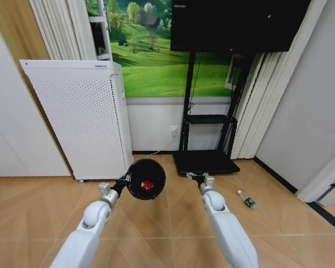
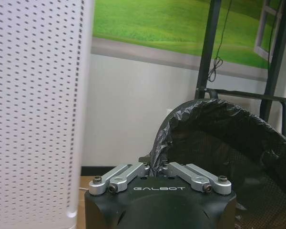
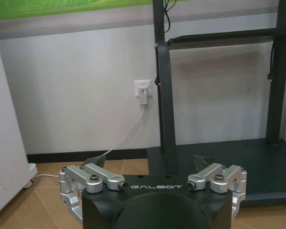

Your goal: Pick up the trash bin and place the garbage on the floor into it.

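My left gripper point(image 1: 124, 182) is shut on the rim of the trash bin point(image 1: 147, 178), a small black mesh basket held above the floor with its mouth facing my head camera. A red piece of garbage point(image 1: 148, 185) lies inside it. In the left wrist view the gripper point(image 2: 156, 167) pinches the bin's point(image 2: 229, 157) rim and its black bag liner. A clear bottle with a green label point(image 1: 247, 201) lies on the floor to the right. My right gripper point(image 1: 196, 177) hangs open and holds nothing, left of the bottle; the right wrist view shows this gripper point(image 3: 148, 163) spread wide.
A tall white perforated appliance point(image 1: 78, 117) stands at the left against the wall. A black TV stand point(image 1: 206, 161) with a screen point(image 1: 234, 22) is straight ahead, with a wall socket point(image 3: 143, 88) and white cable beside it. Bare wooden floor point(image 1: 156, 223) lies in front.
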